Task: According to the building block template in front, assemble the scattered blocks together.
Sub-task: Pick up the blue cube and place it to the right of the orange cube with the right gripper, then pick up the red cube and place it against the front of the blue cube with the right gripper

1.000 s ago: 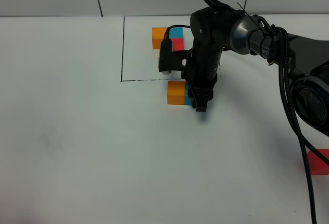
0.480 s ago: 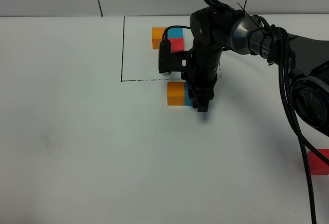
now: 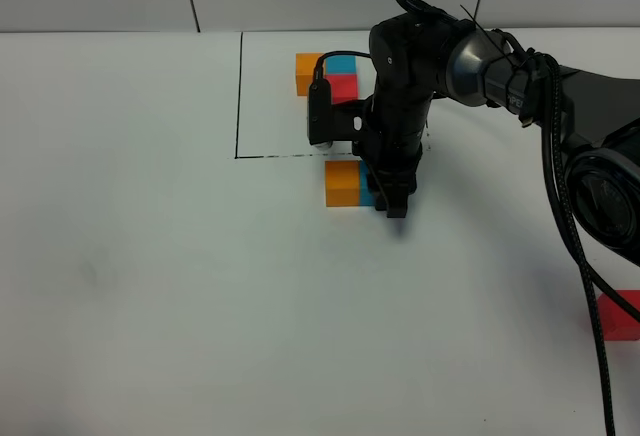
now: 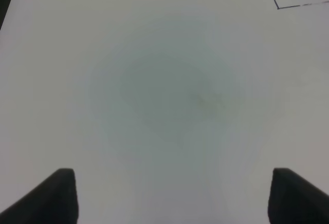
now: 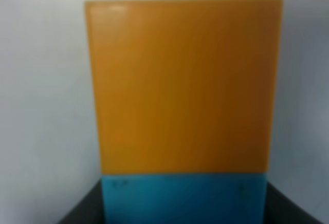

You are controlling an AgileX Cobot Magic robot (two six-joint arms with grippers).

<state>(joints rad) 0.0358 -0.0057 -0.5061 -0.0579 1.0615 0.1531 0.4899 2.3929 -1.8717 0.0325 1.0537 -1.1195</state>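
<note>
The left gripper (image 4: 172,198) hangs over bare desk (image 4: 164,95), its jaws wide apart and empty. The framed building block template (image 3: 330,74) sits at the back. Just outside the frame's near line, the orange block (image 3: 342,182) touches the cyan-blue block (image 3: 367,194), which the right gripper (image 3: 390,196) clamps on both sides. The red block (image 3: 622,316) lies well apart at the far right.

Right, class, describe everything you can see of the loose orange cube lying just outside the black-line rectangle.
The small matte orange cube is plain, smooth-faced and sharp-edged. It sits flat on the white table, just outside the thin black-line rectangle. One side lies flush against the small matte cyan-blue cube, which the right pincer grips. Nothing else touches it.
</note>
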